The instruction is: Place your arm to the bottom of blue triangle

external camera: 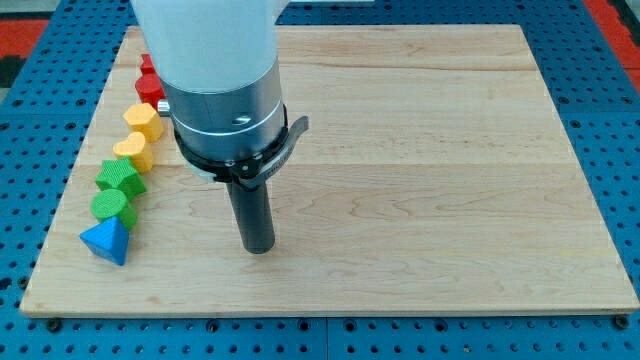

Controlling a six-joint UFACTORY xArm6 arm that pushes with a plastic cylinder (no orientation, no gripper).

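Note:
The blue triangle [107, 241] lies near the board's lower left corner, at the bottom end of a slanting row of blocks. My tip [259, 247] rests on the board to the triangle's right, about level with it and well apart from it. Above the triangle in the row sit a green block [111, 207], a second green block [121, 178], a yellow block [132, 151], a second yellow block [144, 121] and a red block [150, 88]. The arm's body hides part of the row's top end.
The wooden board [420, 180] lies on a blue pegboard table [30, 120]. The arm's wide white and grey body [215, 70] looms over the board's upper left. A red edge [20, 30] shows at the view's top left.

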